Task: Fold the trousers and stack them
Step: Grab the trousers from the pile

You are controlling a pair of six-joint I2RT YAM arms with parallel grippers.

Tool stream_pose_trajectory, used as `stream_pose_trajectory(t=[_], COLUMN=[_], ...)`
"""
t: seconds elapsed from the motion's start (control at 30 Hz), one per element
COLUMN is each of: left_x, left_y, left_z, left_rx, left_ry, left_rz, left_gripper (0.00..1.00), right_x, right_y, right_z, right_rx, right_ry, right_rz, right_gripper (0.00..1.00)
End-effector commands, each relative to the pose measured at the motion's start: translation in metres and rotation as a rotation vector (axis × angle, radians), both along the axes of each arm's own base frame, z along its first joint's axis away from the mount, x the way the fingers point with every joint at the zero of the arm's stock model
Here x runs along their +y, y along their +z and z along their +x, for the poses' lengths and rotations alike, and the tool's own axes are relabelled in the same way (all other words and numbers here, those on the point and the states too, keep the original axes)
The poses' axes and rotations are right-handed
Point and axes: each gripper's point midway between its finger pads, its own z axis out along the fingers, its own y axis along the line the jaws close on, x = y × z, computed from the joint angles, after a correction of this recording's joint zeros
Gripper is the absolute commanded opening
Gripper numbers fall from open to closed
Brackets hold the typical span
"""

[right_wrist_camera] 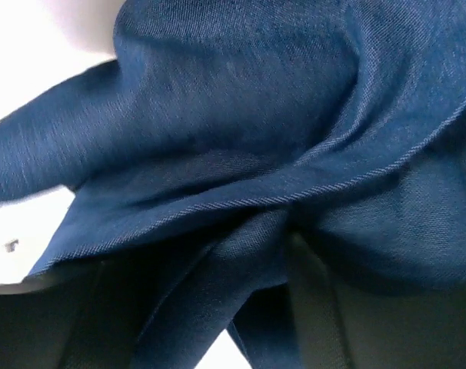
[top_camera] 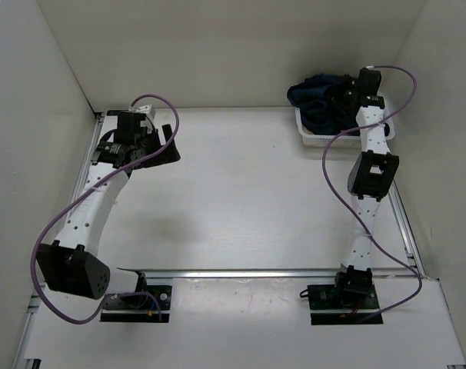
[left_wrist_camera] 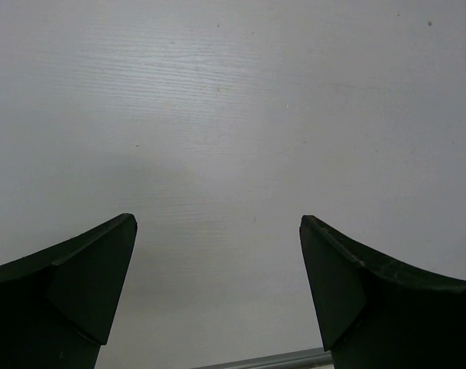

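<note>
Top view: the trousers lie in a crumpled dark blue heap inside a white tub at the upper right of the frame, against the back wall. The right arm stretches from its base at the lower right up over the tub's near rim. The right jaws are down in the heap, with cloth bunched around them, so from here I cannot tell how they stand. The left arm curves up the left side. The left jaws sit at the upper left over the bare white surface, well apart from the tub and holding nothing.

Left wrist view: two dark fingers rise from the bottom corners with a wide gap between them, so the left jaws are spread apart. Only the pale, faintly grained surface shows between and beyond them. A strip of metal rail crosses the bottom edge.

Right wrist view: blue denim of the trousers fills nearly the whole frame in soft folds, with a stitched hem edge running across the middle. The dark fingers show at the bottom, their tips hidden under the cloth. A narrow fold of denim hangs down between them. The right jaws are not yet pinching that fold, only standing on either side of it.
</note>
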Motion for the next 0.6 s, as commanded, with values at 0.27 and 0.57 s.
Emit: stream_pose_trajectory(t=[0.27,0.57], left_x=[-0.007,0.051], left_y=[0.024,0.024], left_z=[0.003,-0.005], left_rx=[-0.052,0.001], left_ry=[0.027,0.261], left_rz=[-0.011,0.120], left_gripper=[0.99,0.99], right_x=[0.028,0.120], right_y=[0.209,0.419], right_z=[-0.047,-0.226], right_rx=[-0.393,-0.793], right_ry=[0.108,0.326], right_rz=[-0.012,-0.100], right_gripper=[0.00,0.00])
